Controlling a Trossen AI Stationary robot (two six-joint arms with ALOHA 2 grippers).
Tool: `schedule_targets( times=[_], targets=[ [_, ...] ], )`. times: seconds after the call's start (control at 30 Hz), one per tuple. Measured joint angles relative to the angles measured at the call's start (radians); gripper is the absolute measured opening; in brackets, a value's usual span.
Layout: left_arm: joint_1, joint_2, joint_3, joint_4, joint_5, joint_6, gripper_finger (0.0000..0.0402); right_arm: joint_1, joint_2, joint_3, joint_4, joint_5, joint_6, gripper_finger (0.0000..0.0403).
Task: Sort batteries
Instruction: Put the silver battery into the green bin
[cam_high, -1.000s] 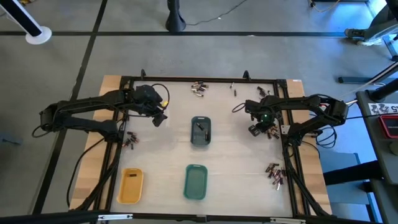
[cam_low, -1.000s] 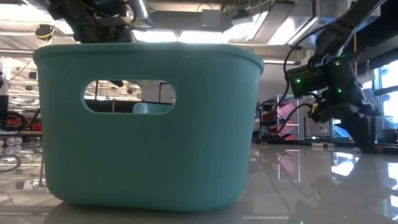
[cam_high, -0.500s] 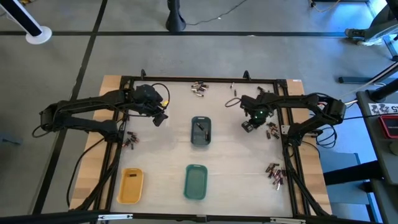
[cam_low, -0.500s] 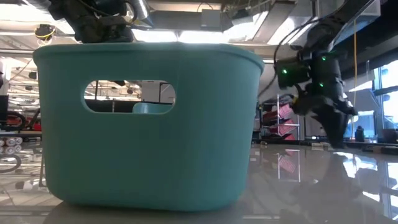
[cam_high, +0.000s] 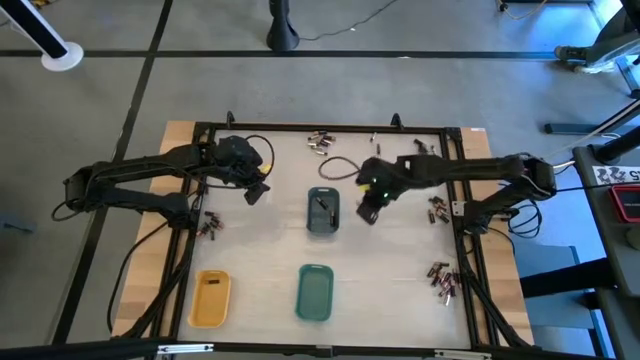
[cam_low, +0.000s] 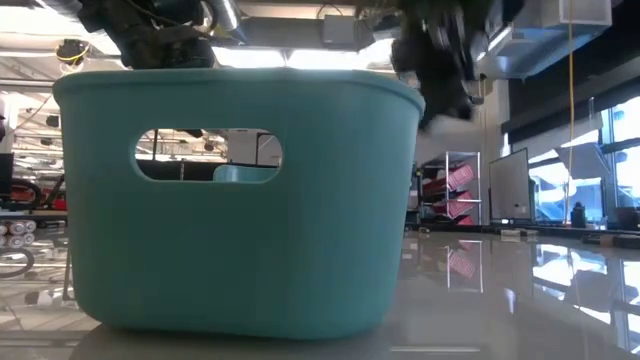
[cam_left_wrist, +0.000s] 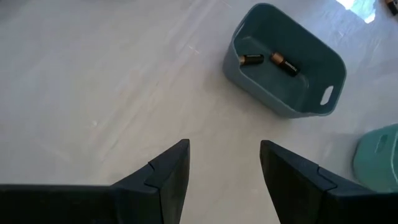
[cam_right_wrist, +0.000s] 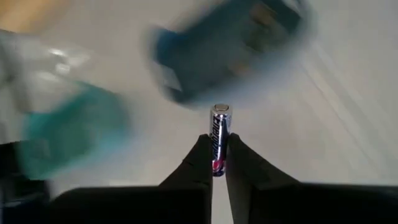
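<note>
My right gripper (cam_high: 367, 212) hangs above the table just right of the grey-blue tray (cam_high: 322, 211), shut on a silvery battery with a dark label (cam_right_wrist: 220, 124). That tray holds two batteries (cam_left_wrist: 283, 62). My left gripper (cam_left_wrist: 224, 155) is open and holds nothing; it stands left of the tray (cam_high: 255, 192). Loose batteries lie on the table in small heaps at the far edge (cam_high: 320, 142), the left (cam_high: 208, 225) and the right (cam_high: 441, 280). In the low view my right gripper (cam_low: 440, 70) shows blurred above the green tray (cam_low: 240, 200). My right gripper pinches the battery's lower half (cam_right_wrist: 217, 158) between its two fingertips (cam_right_wrist: 202, 152). The battery lies along the fingers, and its capped end (cam_right_wrist: 221, 111) sticks out past them. The fingers slant down from the table's right. The battery is lifted clear of the table.
A green tray (cam_high: 314, 293) and a yellow tray (cam_high: 211, 298) stand near the front edge. A few more batteries (cam_high: 437, 207) lie by the right frame rail. A black frame (cam_high: 330, 128) rings the table top. A loose cable (cam_high: 340, 168) loops behind my right gripper.
My right gripper has risen from the batteries by the right rail and swung toward the table's left. It now hangs beside the grey-blue tray, with the battery still between its fingers. It has turned as it went.
</note>
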Motion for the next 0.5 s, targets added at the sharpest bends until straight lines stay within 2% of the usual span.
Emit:
schedule_targets(
  times=[0.17, 0.23, 0.5],
  targets=[
    [0.000, 0.000, 0.000, 0.024, 0.000, 0.054, 0.0184, 0.142, 0.011, 0.011, 0.264, 0.074, 0.065, 0.0016],
    [0.000, 0.000, 0.000, 0.041, 0.000, 0.076, 0.0184, 0.185, 0.029, 0.010, 0.315, 0.110, 0.080, 0.0016],
    [0.000, 0.000, 0.000, 0.035, 0.002, 0.161, 0.0184, 0.337, 0.201, 0.009, 0.556, 0.147, 0.160, 0.0016]
  ],
)
